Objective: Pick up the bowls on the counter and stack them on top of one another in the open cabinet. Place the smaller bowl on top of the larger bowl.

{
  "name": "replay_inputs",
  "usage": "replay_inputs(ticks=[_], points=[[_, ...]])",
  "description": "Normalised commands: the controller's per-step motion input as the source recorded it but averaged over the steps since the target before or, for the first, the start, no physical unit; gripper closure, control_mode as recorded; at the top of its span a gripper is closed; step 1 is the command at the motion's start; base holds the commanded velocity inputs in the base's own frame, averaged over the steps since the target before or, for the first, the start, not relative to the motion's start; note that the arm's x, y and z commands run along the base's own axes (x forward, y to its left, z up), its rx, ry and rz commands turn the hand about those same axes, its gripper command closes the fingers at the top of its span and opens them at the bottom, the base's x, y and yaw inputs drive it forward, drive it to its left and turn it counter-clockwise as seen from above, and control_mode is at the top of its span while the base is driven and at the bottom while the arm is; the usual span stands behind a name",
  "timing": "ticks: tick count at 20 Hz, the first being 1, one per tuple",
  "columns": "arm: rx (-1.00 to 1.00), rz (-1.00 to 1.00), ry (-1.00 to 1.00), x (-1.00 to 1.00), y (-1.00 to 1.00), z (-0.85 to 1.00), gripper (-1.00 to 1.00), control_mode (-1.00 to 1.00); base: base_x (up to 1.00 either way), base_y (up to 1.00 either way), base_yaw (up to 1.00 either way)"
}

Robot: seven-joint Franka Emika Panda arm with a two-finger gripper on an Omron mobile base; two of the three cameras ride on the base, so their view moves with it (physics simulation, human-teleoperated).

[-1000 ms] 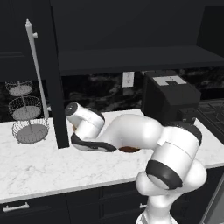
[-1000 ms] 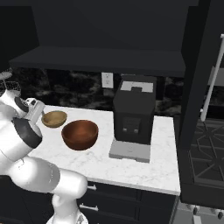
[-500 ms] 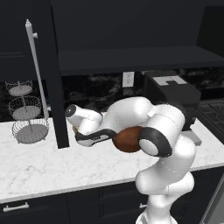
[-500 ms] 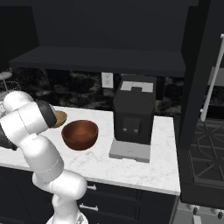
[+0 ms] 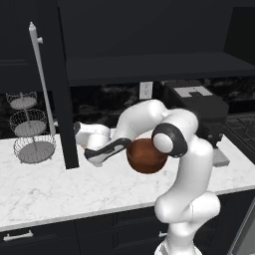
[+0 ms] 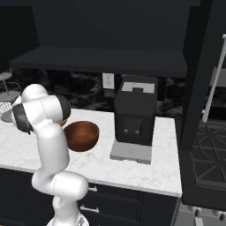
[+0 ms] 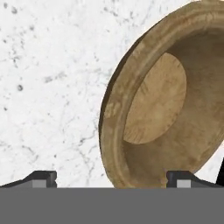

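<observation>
Now open gripper point(image 7: 111, 181) over smaller bowl point(image 7: 164, 98), marble counter point(image 7: 52, 87)

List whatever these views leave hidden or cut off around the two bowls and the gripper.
- Smaller bowl: hand view, right side cut off by the frame edge.
- Larger bowl: left base view, upper part hidden behind the arm.
- Gripper: hand view, just the fingertips show, wide apart; whether they touch the smaller bowl's rim is unclear.

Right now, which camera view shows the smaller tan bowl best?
The hand view: the smaller bowl sits close below the open claw, with rim and inside clear against the white counter. In the right base view just a tan sliver peeks past the arm, beside the larger bowl.
</observation>
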Motion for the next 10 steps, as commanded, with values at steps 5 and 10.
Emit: replay_inputs(ticks=[5,10], points=[[-0.02,0.00,0.02,0.31,0.14,-0.21,-1.00,-1.00,0.00,0.00,0.00],[-0.01,0.00,0.04,0.32,0.07,-0.33,-1.00,-1.00,0.00,0.00,0.00]])
